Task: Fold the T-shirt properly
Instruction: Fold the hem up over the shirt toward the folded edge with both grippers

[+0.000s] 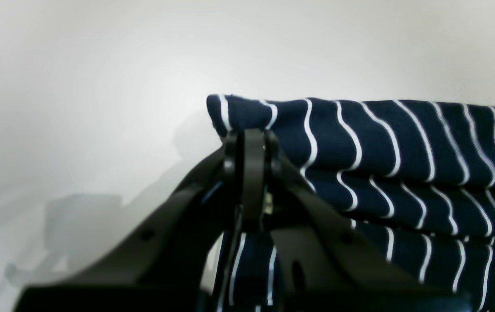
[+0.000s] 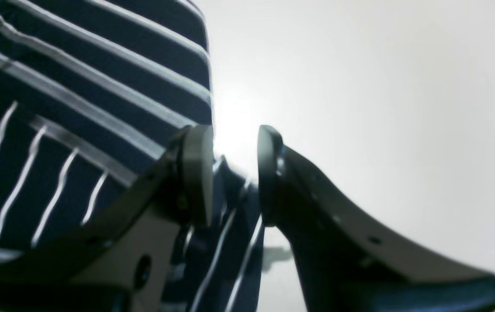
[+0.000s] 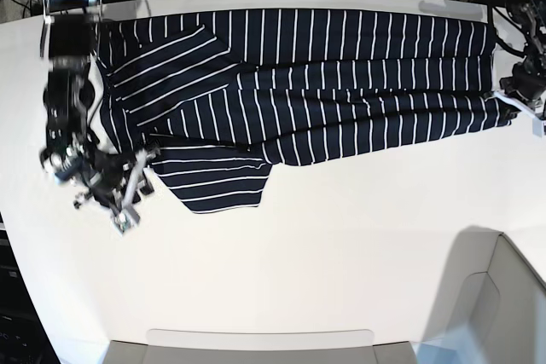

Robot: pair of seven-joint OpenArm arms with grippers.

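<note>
Navy striped T-shirt (image 3: 299,83) lies stretched across the table's (image 3: 341,262) far half, from ten to two o'clock. My left gripper (image 1: 251,143) has its jaws pressed together on a folded corner at three o'clock, I judge to anchor that end. My right gripper (image 2: 234,173), at nine o'clock, has its jaws spread with fabric loose between them, probably letting go.

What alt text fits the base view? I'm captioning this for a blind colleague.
A dark navy T-shirt with thin white stripes lies spread lengthwise across a white table, seen from above. The right gripper sits at its sleeve end, the left gripper at the opposite end.
</note>
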